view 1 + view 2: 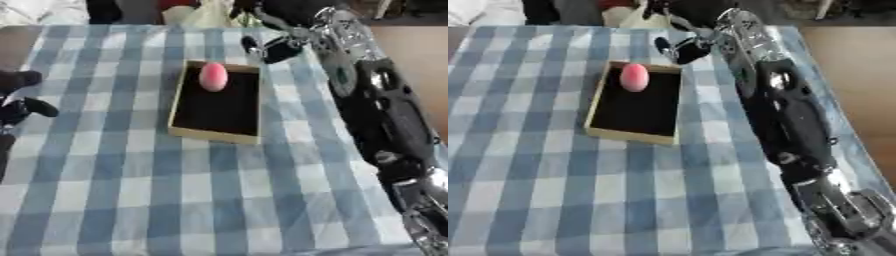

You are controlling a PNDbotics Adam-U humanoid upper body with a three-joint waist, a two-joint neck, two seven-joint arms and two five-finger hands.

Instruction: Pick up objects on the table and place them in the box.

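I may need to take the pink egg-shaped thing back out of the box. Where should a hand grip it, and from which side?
Across the pink egg's narrow middle, coming from above: it lies lengthwise at the box's far end, where the walls likely block a sideways approach.

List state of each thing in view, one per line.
box: open-topped, flat on the cloth, holds the egg
pink egg: inside the box, at its far end
right hand: beyond the box's far right corner, holds nothing, fingers unclear
left hand: at the left edge, off the box, fingers unclear
checked cloth: spread flat
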